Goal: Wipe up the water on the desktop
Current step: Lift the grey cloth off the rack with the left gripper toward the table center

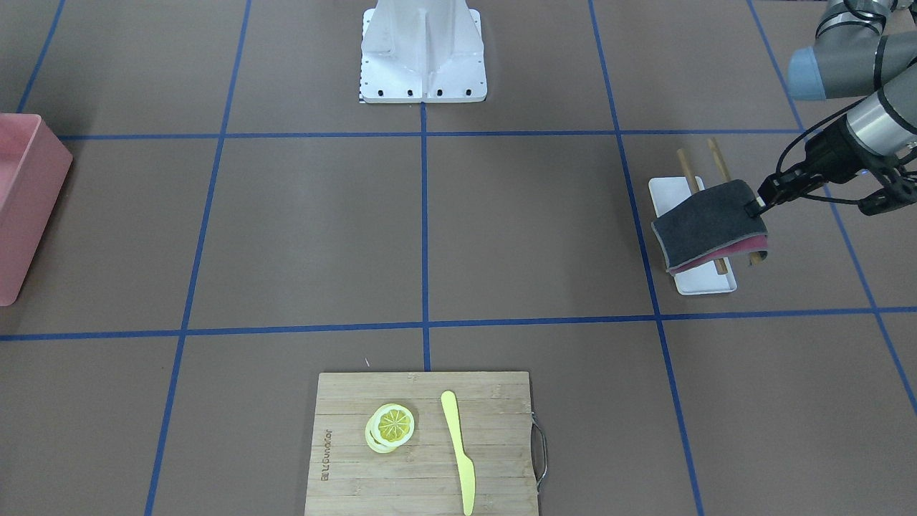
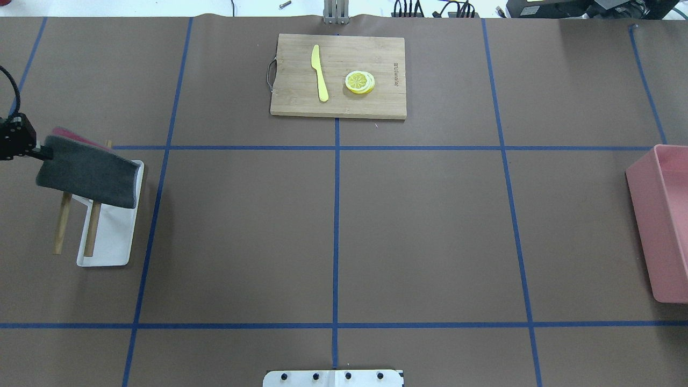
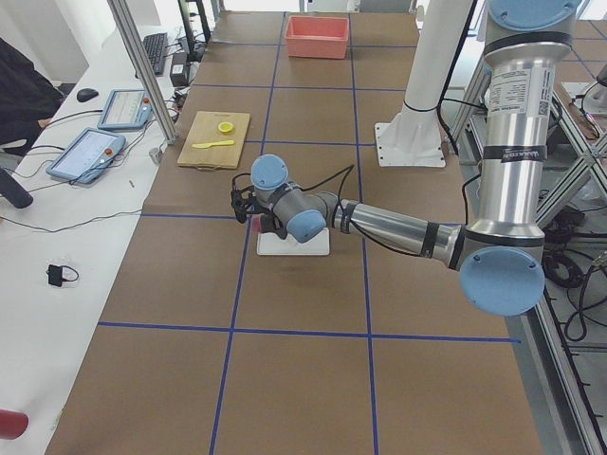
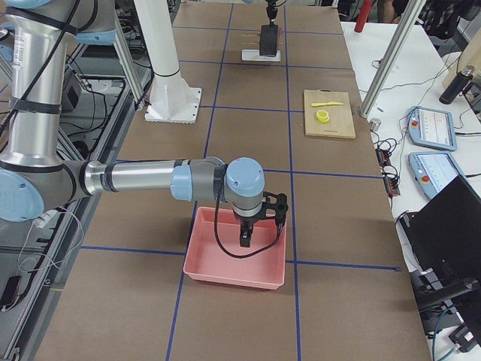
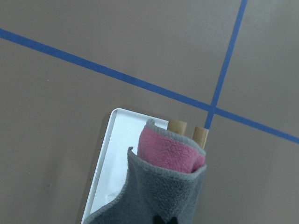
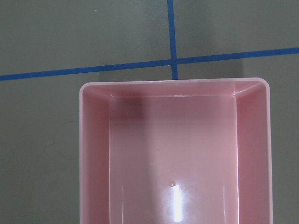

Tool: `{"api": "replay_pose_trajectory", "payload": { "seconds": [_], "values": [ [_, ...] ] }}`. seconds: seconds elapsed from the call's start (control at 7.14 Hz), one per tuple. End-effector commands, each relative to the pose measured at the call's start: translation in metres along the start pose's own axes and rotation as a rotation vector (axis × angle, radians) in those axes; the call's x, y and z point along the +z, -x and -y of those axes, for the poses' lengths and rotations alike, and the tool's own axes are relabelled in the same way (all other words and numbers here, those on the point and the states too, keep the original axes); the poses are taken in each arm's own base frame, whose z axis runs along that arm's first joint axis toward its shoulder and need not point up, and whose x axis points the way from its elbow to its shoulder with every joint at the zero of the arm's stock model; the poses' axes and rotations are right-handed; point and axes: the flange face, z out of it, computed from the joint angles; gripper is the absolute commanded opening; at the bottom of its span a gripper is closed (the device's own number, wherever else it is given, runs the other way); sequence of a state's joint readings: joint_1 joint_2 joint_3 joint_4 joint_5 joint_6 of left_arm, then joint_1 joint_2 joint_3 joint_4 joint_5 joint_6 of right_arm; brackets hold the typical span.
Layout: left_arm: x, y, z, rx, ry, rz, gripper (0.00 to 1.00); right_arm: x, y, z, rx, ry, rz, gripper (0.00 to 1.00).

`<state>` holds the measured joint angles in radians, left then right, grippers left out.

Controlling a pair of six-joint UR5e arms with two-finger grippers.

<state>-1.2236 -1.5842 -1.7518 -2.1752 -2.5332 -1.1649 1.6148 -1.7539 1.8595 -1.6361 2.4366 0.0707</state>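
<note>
The desktop (image 1: 315, 236) is a matte brown tabletop with a blue tape grid; I see no plain water on it. My left gripper (image 1: 756, 208) is shut on a folded cloth (image 1: 706, 226), grey outside and pink inside. It holds the cloth in the air over a small white tray (image 1: 706, 283). In the overhead view the cloth (image 2: 88, 172) hangs from the gripper (image 2: 40, 153) at the far left. The left wrist view shows the cloth (image 5: 159, 196) over the tray (image 5: 117, 154). My right gripper (image 4: 246, 239) hovers over a pink bin (image 4: 237, 259); it is wide open.
Two wooden chopsticks (image 2: 62, 226) lie across the white tray (image 2: 110, 242). A bamboo cutting board (image 2: 387, 59) at the far side carries a yellow knife (image 2: 320, 72) and lemon slices (image 2: 360, 81). The pink bin (image 2: 666, 226) stands at the right edge. The robot base (image 1: 423, 50) is at the near middle.
</note>
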Motion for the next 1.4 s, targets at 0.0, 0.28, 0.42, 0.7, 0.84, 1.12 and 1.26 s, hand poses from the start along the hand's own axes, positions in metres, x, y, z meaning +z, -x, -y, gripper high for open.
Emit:
{"api": "replay_pose_trajectory", "payload": {
  "seconds": [0.0, 0.28, 0.42, 0.7, 0.84, 1.12, 1.26],
  "values": [
    [-0.064, 0.008, 0.011, -0.043, 0.018, -0.105, 0.0, -0.012, 0.015, 0.006, -0.034, -0.028, -0.003, 1.0],
    [-0.085, -0.008, 0.01, -0.16, 0.032, -0.143, 0.0, -0.017, 0.027, 0.015, -0.07, -0.044, 0.033, 1.0],
    [-0.094, -0.049, 0.019, -0.239, 0.031, -0.17, 0.0, -0.013, 0.043, 0.018, -0.108, -0.036, 0.076, 1.0],
    [-0.103, -0.099, 0.024, -0.32, 0.033, -0.2, 0.0, -0.004, 0.066, 0.026, -0.193, -0.052, 0.089, 1.0],
    [-0.103, -0.123, 0.026, -0.336, 0.035, -0.209, 0.0, -0.015, 0.091, 0.046, -0.241, -0.075, 0.094, 1.0],
    [-0.068, -0.191, 0.025, -0.431, -0.013, -0.175, 0.0, -0.021, 0.167, 0.066, -0.396, -0.09, 0.122, 1.0],
    [-0.035, -0.233, 0.013, -0.493, -0.02, -0.144, 0.0, -0.024, 0.211, 0.067, -0.49, -0.101, 0.141, 1.0]
  ]
}}
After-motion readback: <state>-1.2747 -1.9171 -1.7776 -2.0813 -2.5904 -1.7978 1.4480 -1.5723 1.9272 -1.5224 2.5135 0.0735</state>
